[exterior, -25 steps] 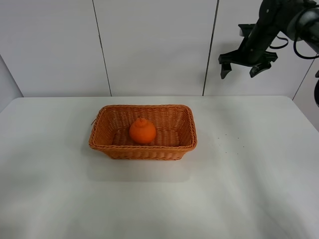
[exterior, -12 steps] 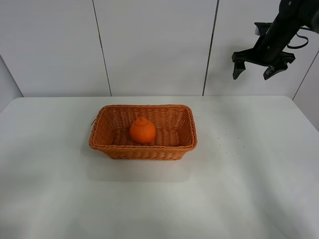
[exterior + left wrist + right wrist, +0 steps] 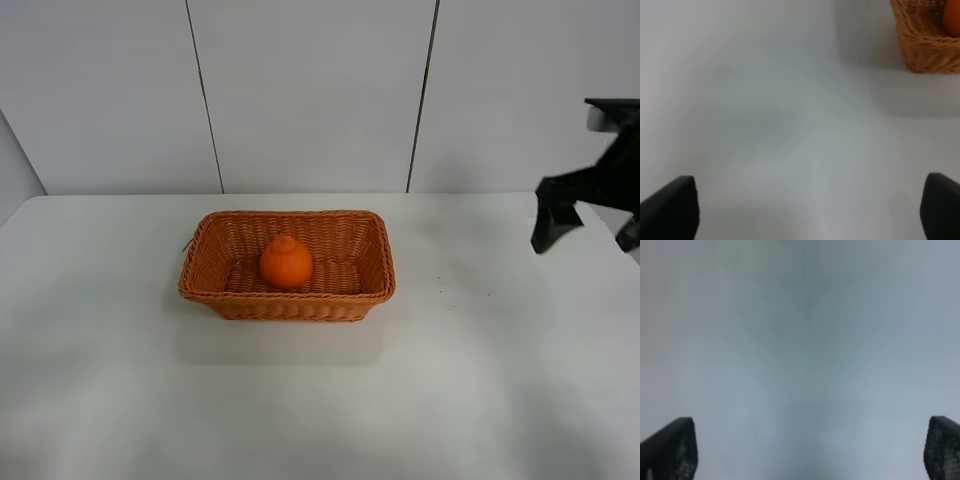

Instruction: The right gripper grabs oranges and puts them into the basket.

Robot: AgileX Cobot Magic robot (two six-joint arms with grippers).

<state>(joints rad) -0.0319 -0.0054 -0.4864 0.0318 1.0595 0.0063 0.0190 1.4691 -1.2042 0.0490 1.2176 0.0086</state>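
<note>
Already the bright knobbed orange (image 3: 286, 263) sits inside the woven wicker basket (image 3: 287, 299), well apart from the black right gripper (image 3: 590, 228), whose fingers stand spread and empty.

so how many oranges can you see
1. The orange sits inside the basket, near its middle; its edge also shows in the left wrist view. None elsewhere on the table.

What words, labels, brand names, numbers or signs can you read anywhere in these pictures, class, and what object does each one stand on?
None: no readable text shows in any view.
The basket, the orange in it, the table and the wall panels are all plain, without print.
The right gripper is blurred at the edge of the high view; no marking can be made out on it.
</note>
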